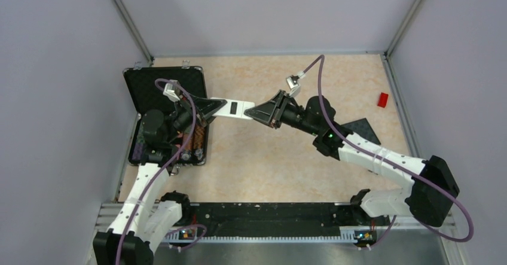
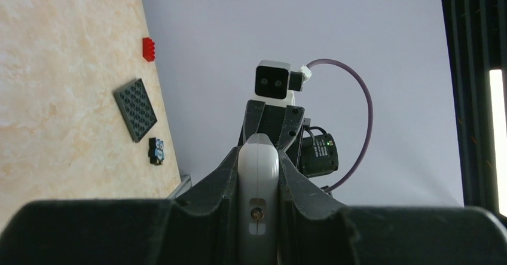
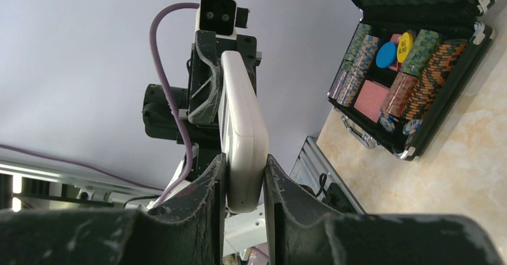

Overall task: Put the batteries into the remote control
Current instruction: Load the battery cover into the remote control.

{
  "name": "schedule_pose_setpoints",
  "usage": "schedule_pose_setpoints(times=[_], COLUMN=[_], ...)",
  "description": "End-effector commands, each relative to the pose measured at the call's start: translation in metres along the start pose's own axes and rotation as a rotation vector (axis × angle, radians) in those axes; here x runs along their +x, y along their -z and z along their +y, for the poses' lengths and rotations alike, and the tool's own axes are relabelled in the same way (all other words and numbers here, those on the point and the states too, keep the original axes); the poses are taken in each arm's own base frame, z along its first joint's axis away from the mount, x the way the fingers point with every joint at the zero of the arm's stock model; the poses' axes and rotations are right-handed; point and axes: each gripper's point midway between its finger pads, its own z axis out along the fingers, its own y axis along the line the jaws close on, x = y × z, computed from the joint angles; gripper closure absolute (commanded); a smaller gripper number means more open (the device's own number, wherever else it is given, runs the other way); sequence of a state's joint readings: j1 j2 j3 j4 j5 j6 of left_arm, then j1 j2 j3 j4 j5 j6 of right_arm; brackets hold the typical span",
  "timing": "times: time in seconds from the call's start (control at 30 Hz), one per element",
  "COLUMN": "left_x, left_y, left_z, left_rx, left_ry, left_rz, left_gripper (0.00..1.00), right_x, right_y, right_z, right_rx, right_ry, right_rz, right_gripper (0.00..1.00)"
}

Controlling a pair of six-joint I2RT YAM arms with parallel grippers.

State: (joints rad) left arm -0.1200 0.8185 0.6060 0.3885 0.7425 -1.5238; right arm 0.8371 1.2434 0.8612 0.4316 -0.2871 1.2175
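The left claw (image 1: pixel 214 107) was clamped shut on one end of the white remote control (image 1: pixel 233 108) and the right claw (image 1: pixel 256 112) pinched its other end, suspending it between them above the table (image 1: pixel 269 163), beside the open chip case (image 1: pixel 164 85).

The remote control (image 3: pixel 242 136) is smooth, faintly glossy white plastic, and the table (image 1: pixel 269 163) looks matt, beige, marbled like stone.

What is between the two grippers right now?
The remote bridges the whole gap. The left gripper clamps one end and the right gripper the other. The top view shows this best, and each wrist view shows the remote between its own fingers.
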Motion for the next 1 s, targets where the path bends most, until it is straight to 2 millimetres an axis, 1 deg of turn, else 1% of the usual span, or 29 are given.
schedule_pose_setpoints(times=[0.0,0.1,0.27,0.33,0.4,0.5,0.53,0.57,0.7,0.73,0.83,0.9,0.97], left_x=[0.025,0.031,0.034,0.036,0.035,0.029,0.027,0.025,0.022,0.022,0.025,0.031,0.038], left_y=[0.005,0.004,0.005,0.005,0.004,0.001,-0.001,-0.002,-0.007,-0.008,-0.009,-0.008,-0.007], left_z=[-0.050,-0.049,-0.045,-0.045,-0.043,-0.037,-0.036,-0.034,-0.030,-0.028,-0.023,-0.021,-0.022], left_rx=[0.164,0.165,0.155,0.150,0.137,0.098,0.086,0.078,0.064,0.060,0.055,0.058,0.067], left_ry=[-0.096,-0.103,-0.115,-0.125,-0.136,-0.158,-0.161,-0.172,-0.172,-0.173,-0.193,-0.214,-0.234], left_rz=[0.122,0.146,0.159,0.178,0.179,0.147,0.139,0.132,0.147,0.156,0.190,0.242,0.318], left_gripper=[1.00,1.00,1.00,1.00,1.00,1.00,1.00,1.00,1.00,1.00,1.00,1.00,1.00], right_x=[0.017,0.019,0.021,0.021,0.020,0.014,0.010,0.007,-0.003,-0.004,-0.007,-0.004,0.007], right_y=[-0.016,-0.021,-0.023,-0.023,-0.022,-0.012,-0.006,-0.001,0.020,0.025,0.039,0.045,0.048], right_z=[-0.003,-0.003,-0.002,-0.003,-0.004,-0.003,0.002,0.002,0.014,0.019,0.033,0.037,0.035], right_rx=[-0.011,-0.018,-0.033,-0.030,-0.022,-0.006,-0.012,0.000,0.001,-0.007,-0.038,-0.060,-0.077], right_ry=[0.026,0.040,0.051,0.061,0.064,0.077,0.093,0.108,0.208,0.232,0.300,0.346,0.386], right_rz=[0.104,0.118,0.129,0.130,0.129,0.102,0.091,0.089,0.087,0.095,0.111,0.155,0.256], right_gripper=[0.83,0.81,0.75,0.71,0.62,0.39,0.32,0.28,0.12,0.09,0.05,0.03,0.02])
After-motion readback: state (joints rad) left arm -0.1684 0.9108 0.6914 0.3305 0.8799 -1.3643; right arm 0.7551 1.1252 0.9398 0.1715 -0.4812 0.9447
